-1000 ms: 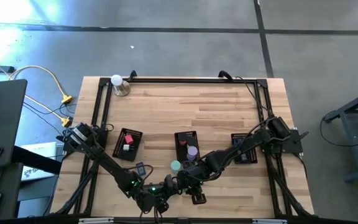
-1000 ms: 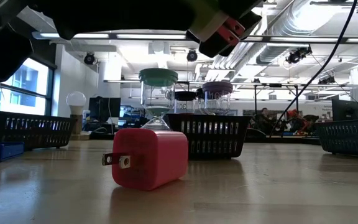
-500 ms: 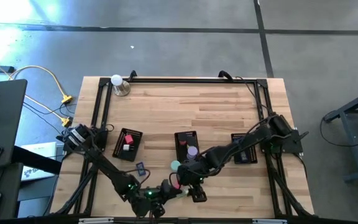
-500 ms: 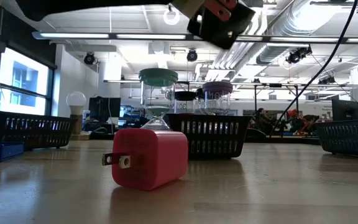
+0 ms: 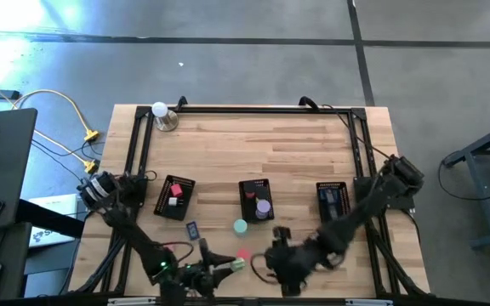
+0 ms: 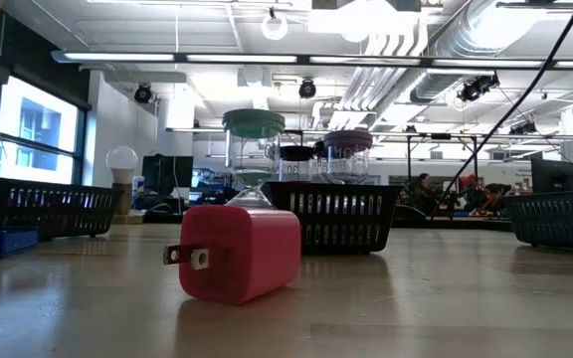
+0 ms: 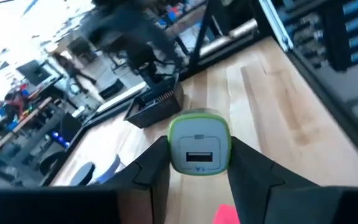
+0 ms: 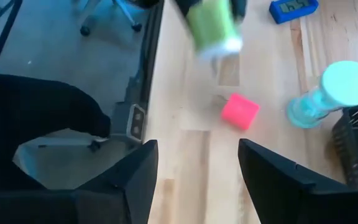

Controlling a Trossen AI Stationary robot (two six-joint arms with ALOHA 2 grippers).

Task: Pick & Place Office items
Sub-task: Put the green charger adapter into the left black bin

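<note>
- High view: taking the pink charger block (image 5: 243, 253) as my landmark, it lies alone on bare wood near the front edge of the table (image 5: 253, 144).
- Just behind it stands the teal-capped hourglass (image 5: 240, 226); behind that is the middle mesh tray (image 5: 254, 184) with a purple-capped hourglass (image 5: 264, 207) in it.
- Left of the block lies a dark blue rectangle (image 5: 192, 229) flat on the wood. Further left is the left mesh tray (image 5: 175, 197), with red and white pieces inside.
- The right mesh tray (image 5: 333, 202) sits well off to the right. The white bulb on its base (image 5: 162, 115) is at the far-left corner.
- In the low view I see nothing in front of the block (image 6: 237, 253), prongs facing left.
- Left gripper (image 5: 228, 268) is just front-left of the block, pinching a green-and-white charger (image 7: 199, 144); the fingers (image 7: 151, 167) press on both sides of it, USB port facing the wrist camera.
- Right gripper (image 5: 281, 274) is just front-right of the block, half open and holding nothing. From its wrist view I see the block (image 8: 240, 111) between the fingers (image 8: 137, 168), further out.
- Against half a second ago: the right arm has pulled back towards the front right, both grippers have left the low view, and the block hasn't moved.
</note>
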